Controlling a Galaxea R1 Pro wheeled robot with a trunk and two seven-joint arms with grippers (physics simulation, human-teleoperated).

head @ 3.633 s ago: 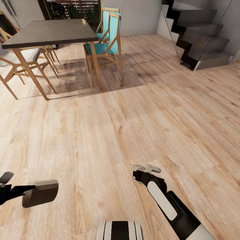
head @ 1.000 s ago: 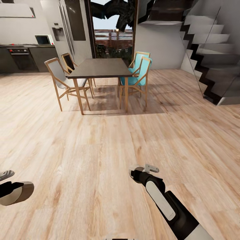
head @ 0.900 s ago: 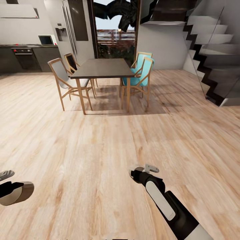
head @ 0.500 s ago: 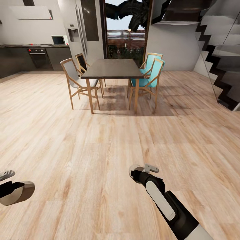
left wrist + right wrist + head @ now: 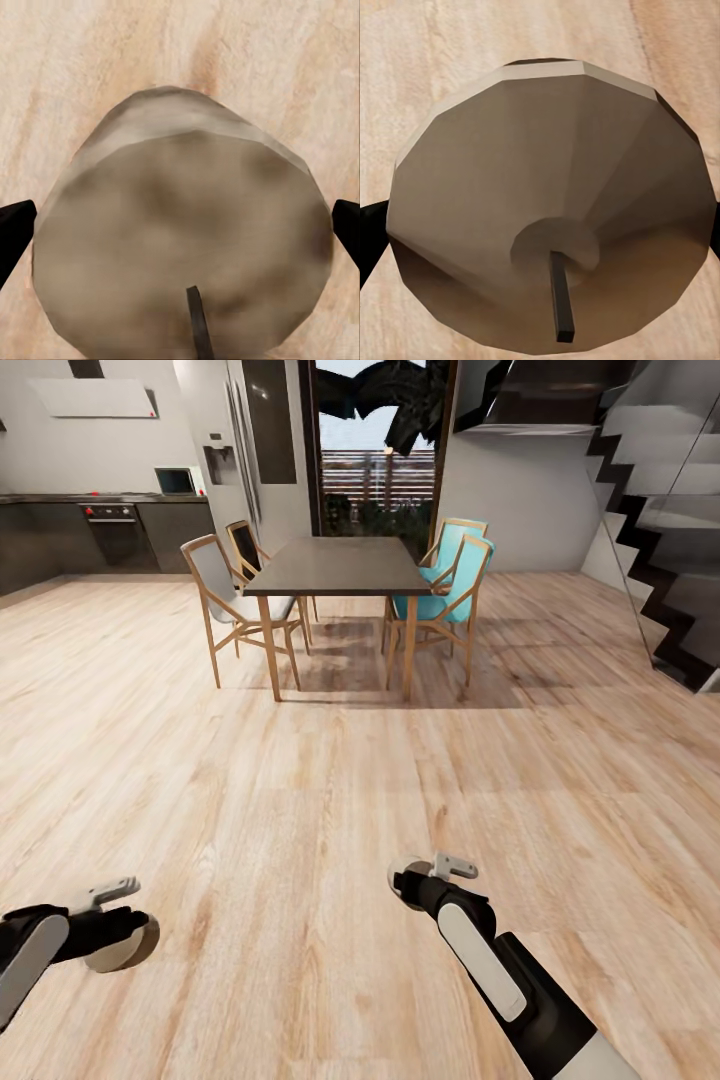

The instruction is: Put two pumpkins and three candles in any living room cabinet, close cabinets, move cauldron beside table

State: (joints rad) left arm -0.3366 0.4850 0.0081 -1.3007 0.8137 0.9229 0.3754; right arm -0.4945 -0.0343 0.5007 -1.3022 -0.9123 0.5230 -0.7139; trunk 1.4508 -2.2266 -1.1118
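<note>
1. Candles: one in each gripper. The left candle [image 5: 180, 247] sits between the two dark fingertips [image 5: 13, 229] of the left gripper [image 5: 120, 940], a beige stub with a dark wick, seen end-on over the floor [image 5: 300, 810].
2. The right candle [image 5: 547, 217] is clamped the same way in the right gripper [image 5: 415, 880]; its faceted top dips to a small hollow around the wick, and a dark fingertip [image 5: 369, 225] presses against its side.
3. Left arm pose, head view: forearm low and near level, reaching in from the frame's left edge, the gripper pointing toward the floor with the candle's pale end showing under it.
4. Right arm pose: black-and-white forearm rising from the lower right corner toward the middle, wrist bent, gripper aimed down at the floor.
5. Both grippers hang well short of the dining table [image 5: 335, 565], which stands far ahead on the wood floor.
6. Beside the table: wooden chairs [image 5: 225, 595] on its left, teal-seated chairs [image 5: 450, 580] on its right.
7. Right of the table, stairs [image 5: 660, 540] climb along the wall; left of it, grey kitchen units [image 5: 90, 530].
</note>
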